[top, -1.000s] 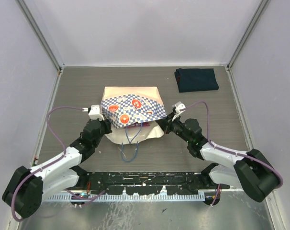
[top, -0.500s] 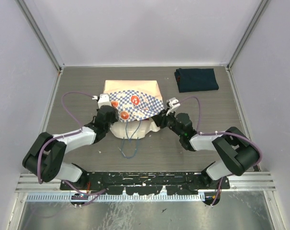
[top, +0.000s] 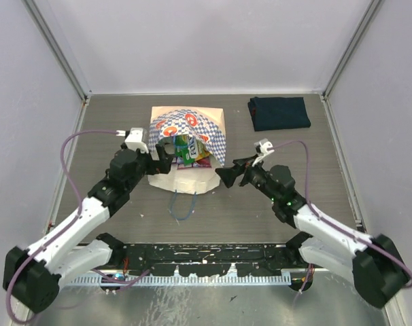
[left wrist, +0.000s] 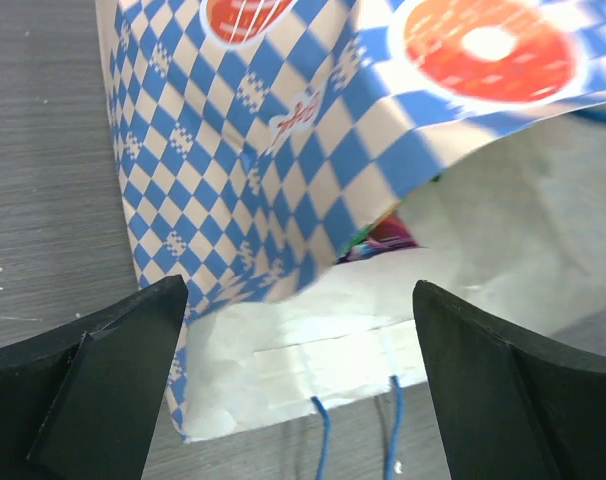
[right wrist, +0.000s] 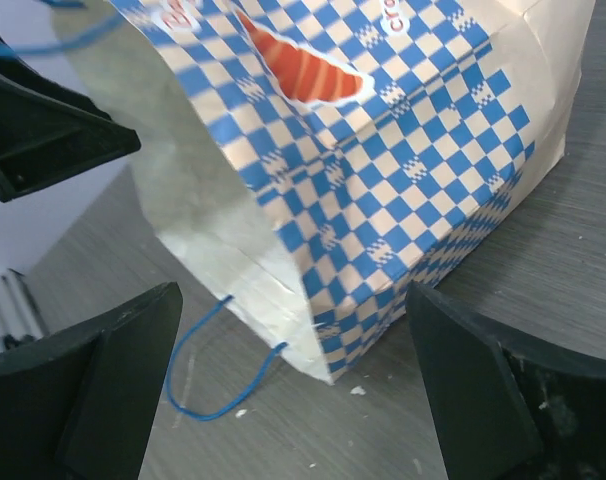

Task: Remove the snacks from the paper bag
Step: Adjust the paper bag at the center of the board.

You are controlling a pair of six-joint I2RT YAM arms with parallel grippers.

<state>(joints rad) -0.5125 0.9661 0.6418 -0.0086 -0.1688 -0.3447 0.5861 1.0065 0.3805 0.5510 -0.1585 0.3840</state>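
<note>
Snacks [top: 186,147] show as a small bright cluster of green, purple and orange-red inside the gaping mouth of the paper bag [top: 209,132], and we see none of them lying out on the worktop [top: 111,122]. We find the bag on its side around the middle of the worktop, a little toward the far edge, with its closed end facing the far edge and its mouth facing the near edge. Its checkered upper wall arches up over the packets, and its thin blue cord handles [top: 182,204] trail toward the near edge. The left jaws are spread wide at the left side of the mouth and grip nothing. From the left wrist we look between the two dark fingers [left wrist: 93,380] at the checkered paper [left wrist: 233,150], with a sliver of purple and green packet [left wrist: 383,238] under the raised wall and the cords [left wrist: 318,440] below it. The right jaws are also spread wide and empty, just off the bag's right near corner, and we cannot make out any contact with the paper. From the right wrist we see the bag's checkered side [right wrist: 383,180] and one cord loop [right wrist: 213,390] between that arm's fingers [right wrist: 83,390]. A folded dark navy cloth [top: 279,113] lies near the far right corner, well apart from the bag.
</note>
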